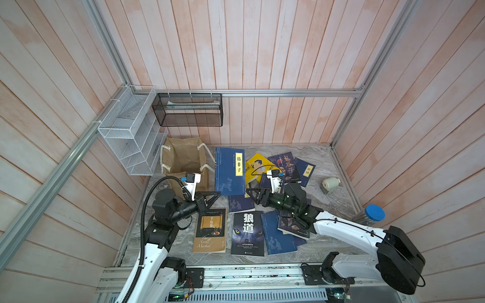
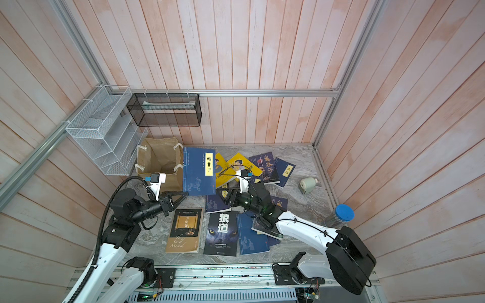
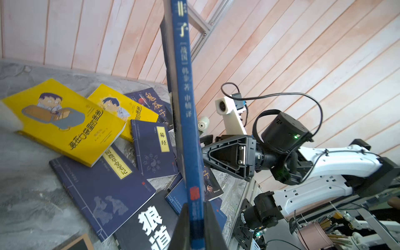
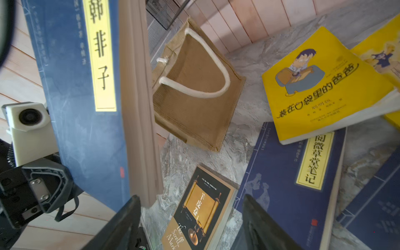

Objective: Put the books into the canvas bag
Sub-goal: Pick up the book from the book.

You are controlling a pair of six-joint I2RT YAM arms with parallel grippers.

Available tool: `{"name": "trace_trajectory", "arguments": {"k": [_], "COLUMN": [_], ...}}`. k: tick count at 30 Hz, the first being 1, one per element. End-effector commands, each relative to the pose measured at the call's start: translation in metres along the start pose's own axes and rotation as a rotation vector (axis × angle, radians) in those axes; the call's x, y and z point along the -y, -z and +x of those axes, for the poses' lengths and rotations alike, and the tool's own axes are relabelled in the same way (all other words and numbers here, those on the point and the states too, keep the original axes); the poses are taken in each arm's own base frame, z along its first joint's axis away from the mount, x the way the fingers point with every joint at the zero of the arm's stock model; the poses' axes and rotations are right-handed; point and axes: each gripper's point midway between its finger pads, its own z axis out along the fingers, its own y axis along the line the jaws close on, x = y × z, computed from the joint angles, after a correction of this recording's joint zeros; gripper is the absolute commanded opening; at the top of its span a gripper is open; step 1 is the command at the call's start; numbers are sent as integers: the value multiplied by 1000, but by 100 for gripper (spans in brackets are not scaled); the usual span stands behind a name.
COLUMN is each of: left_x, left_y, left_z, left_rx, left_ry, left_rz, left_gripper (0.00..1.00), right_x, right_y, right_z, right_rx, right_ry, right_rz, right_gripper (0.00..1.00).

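left gripper (image 3: 196, 204) pinching book (image 3: 184, 86), right gripper (image 4: 189, 198) (parted)

White arm shells (image 1: 341, 225), black motor housings (image 1: 399, 258), black triangular fingers (image 4: 121, 225); ribbed black conduit (image 1: 143, 223) trails the left arm (image 1: 154, 257) (white wrist cameras (image 1: 194, 179) too).

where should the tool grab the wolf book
Probably its near short edge, coming from the robot's side: the wolf book lies flat, other books crowd its remaining three sides, and only that edge looks free.
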Motion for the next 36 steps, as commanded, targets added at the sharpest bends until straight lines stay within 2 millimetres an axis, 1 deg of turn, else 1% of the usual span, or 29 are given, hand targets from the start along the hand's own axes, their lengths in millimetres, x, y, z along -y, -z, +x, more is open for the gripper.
{"name": "trace_trajectory", "arguments": {"k": [1, 4, 6, 8, 11, 13, 15, 17, 21, 24, 25, 27, 31, 33, 36], "left_x": [25, 27, 26, 22, 9, -1, -7, -5, 12, 22, 23, 24, 31, 34, 33], "left_y": [0, -2, -4, -5, -6, -5, -4, -5, -8, -9, -9, -10, -10, -10, -11], "left_z": [-18, -24, -26, -28, -30, -30, -29, -27, -26, -27, -27, -26, -24, -24, -22], "left_rx": [8, 3, 5, 7, 7, 16, 26, 28, 40, 41, 37, 24, 5, 6, -2], "left_ry": [-96, -97, -94, -85, -62, -48, -43, -45, -30, -24, -17, -6, 16, 31, 55], "left_rz": [92, 101, 104, 85, 5, -51, -82, -56, 73, 141, 152, 166, 223, 249, 251], "left_gripper": [0, 0, 0, 0, 0, 0, 0, 0, 0, 0, 0, 0, 0, 0, 0], "right_x": [-47, -57, -58, -50, -31, -23, -20, -25, -37, -54, -61, -67, -68, -67, -65], "right_y": [12, 18, 22, 26, 36, 45, 49, 49, 38, 27, 23, 14, 0, -4, -7], "right_z": [-26, -36, -43, -50, -62, -70, -76, -78, -74, -68, -66, -61, -55, -53, -52], "right_rx": [58, 77, 94, 116, 156, 185, 202, 200, 161, 108, 83, 35, -27, -48, -76], "right_ry": [83, 113, 119, 112, 94, 81, 73, 88, 111, 137, 148, 151, 132, 118, 104], "right_rz": [-165, -180, -172, -125, -24, 26, 59, 47, -35, -143, -187, -240, -275, -281, -274], "right_gripper": [75, 75, 75, 75, 74, 74, 76, 77, 78, 78, 78, 78, 78, 78, 78]}}
